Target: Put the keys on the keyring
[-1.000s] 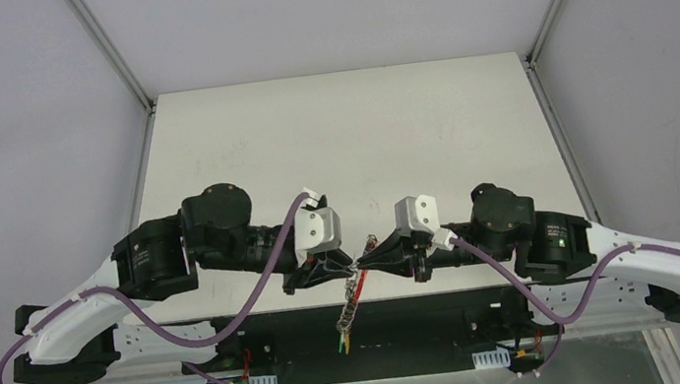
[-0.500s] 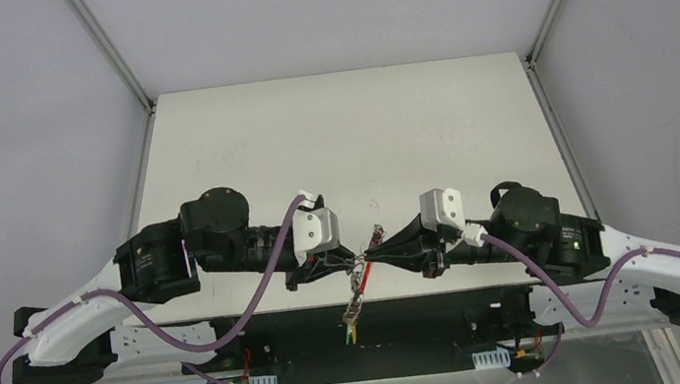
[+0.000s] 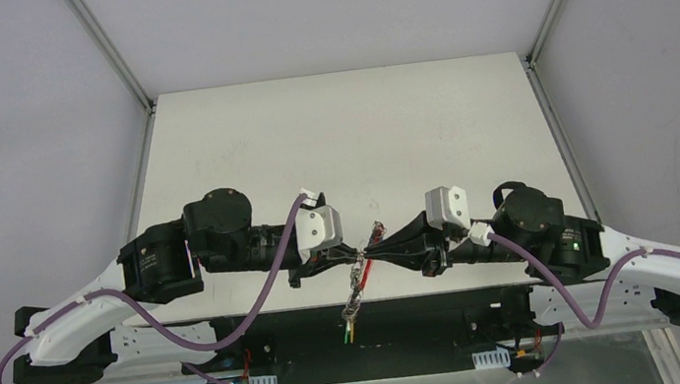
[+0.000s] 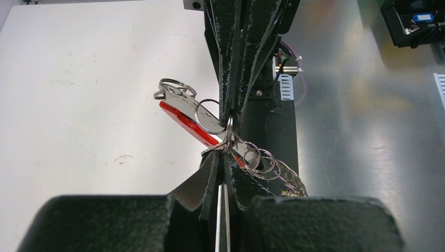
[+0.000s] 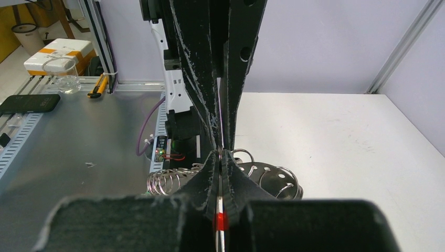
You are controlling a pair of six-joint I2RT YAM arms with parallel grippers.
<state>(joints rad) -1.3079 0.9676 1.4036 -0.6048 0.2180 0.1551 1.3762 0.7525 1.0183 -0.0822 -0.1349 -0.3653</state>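
The left claw (image 3: pixel 354 255) and right claw (image 3: pixel 372 252) meet tip to tip, both clamped tight on the thin silvery red-sectioned keyring (image 4: pixel 182 120); small coloured-headed metal keys (image 3: pixel 347 322) dangle just beneath them.

The keyring (image 4: pixel 209 116) is a thin shiny loop with a flat red part (image 4: pixel 184 121). It is up in the air, pinched from both sides by the left gripper (image 4: pixel 223 157) and the right gripper (image 4: pixel 230 118), whose tips almost meet. A string of small silver rings (image 4: pixel 273 165) hangs down from it. At the bottom dangle the keys (image 3: pixel 346 333). They show green and yellow but are too small to see well.
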